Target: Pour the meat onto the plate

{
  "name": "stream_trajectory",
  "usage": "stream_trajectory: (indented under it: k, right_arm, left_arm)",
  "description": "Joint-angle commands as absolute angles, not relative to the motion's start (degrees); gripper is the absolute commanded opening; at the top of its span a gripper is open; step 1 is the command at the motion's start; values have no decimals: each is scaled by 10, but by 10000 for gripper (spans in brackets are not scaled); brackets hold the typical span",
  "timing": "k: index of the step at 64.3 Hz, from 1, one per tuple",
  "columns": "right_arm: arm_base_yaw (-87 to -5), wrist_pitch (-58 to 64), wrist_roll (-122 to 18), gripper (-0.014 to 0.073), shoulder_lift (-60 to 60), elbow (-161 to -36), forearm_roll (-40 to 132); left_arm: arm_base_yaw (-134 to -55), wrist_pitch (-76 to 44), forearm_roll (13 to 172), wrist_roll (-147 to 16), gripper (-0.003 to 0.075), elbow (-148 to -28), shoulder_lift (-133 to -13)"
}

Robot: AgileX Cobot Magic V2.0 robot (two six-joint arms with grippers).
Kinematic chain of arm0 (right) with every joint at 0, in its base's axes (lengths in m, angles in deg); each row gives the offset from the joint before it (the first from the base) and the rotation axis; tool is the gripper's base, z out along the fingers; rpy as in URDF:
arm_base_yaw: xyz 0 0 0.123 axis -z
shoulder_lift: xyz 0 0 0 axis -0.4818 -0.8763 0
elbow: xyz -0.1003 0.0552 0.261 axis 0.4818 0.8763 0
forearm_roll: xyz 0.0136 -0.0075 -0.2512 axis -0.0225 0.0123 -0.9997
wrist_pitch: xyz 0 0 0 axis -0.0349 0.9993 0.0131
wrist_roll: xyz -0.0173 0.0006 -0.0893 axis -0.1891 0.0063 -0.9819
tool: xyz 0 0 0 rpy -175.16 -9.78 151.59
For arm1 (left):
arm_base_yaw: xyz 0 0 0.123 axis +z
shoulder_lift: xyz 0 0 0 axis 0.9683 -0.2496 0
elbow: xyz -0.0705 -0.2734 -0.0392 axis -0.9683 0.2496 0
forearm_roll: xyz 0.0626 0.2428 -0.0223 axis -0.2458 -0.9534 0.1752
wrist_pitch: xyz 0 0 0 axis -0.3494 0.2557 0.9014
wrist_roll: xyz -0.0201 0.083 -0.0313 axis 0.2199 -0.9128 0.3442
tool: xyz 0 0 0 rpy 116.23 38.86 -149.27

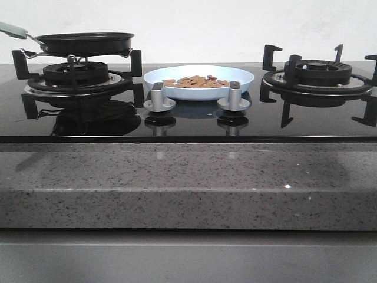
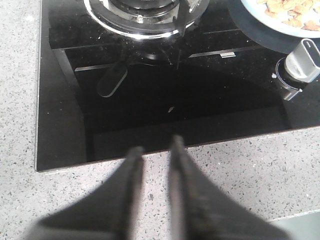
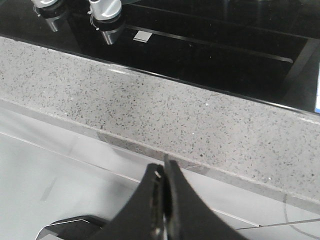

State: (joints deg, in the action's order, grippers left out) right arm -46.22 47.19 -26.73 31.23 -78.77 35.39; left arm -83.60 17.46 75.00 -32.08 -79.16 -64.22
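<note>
The pale blue-white plate (image 1: 244,76) sits on the black glass hob between the two burners, behind the knobs. The meat (image 1: 197,82), small orange-brown bits, lies piled in it. In the left wrist view a part of the plate (image 2: 302,32) and some meat (image 2: 290,7) show at the frame's edge. My left gripper (image 2: 155,146) is open by a narrow gap with nothing in it, above the speckled counter at the hob's front edge. My right gripper (image 3: 165,164) is shut and empty, out over the counter's front edge. Neither gripper shows in the front view.
A black frying pan (image 1: 85,42) with a pale green handle (image 1: 12,29) stands on the left burner (image 1: 73,76). The right burner (image 1: 318,73) is bare. Two silver knobs (image 1: 159,97) (image 1: 234,97) stand in front of the plate. The grey speckled counter (image 1: 188,188) runs along the front.
</note>
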Motion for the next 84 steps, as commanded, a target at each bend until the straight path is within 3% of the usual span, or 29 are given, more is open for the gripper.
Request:
stream_trajectory:
  k: [1, 32, 57, 84]
  right_arm:
    - [-457, 440, -269, -119, 310, -801, 349]
    - [-457, 440, -269, -119, 310, -801, 349]
    - [-457, 440, -269, -119, 310, -801, 349]
    - [-457, 440, -269, -119, 310, -801, 349]
  left_arm:
    - [-840, 135, 755, -317, -20, -807, -638]
    - [-839, 110, 724, -326, -20, -795, -587]
    - [-783, -153, 738, -326, -20, -520, -347]
    - [-782, -275, 776, -326, -20, -326, -146]
